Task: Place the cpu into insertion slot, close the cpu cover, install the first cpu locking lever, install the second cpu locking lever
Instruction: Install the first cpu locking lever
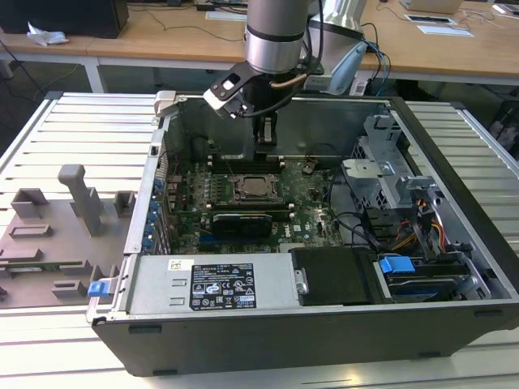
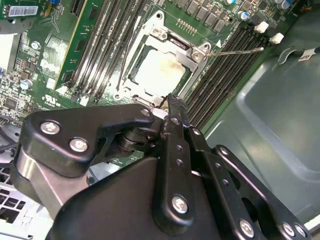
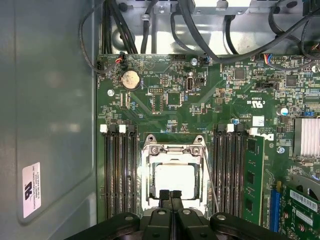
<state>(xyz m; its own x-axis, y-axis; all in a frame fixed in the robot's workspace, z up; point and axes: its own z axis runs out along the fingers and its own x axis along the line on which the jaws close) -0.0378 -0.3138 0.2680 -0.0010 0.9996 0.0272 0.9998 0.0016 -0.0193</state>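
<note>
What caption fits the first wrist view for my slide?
Robot hand, shut, over the cpu lying under the cpu cover.

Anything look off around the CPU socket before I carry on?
One thing: the thin wire lever beside the cpu cover splays away from the frame instead of lying tucked along it, so it looks unlatched. The cpu sits flat in the window. The gripper, jaws shut, hovers at the cover's edge.
</note>
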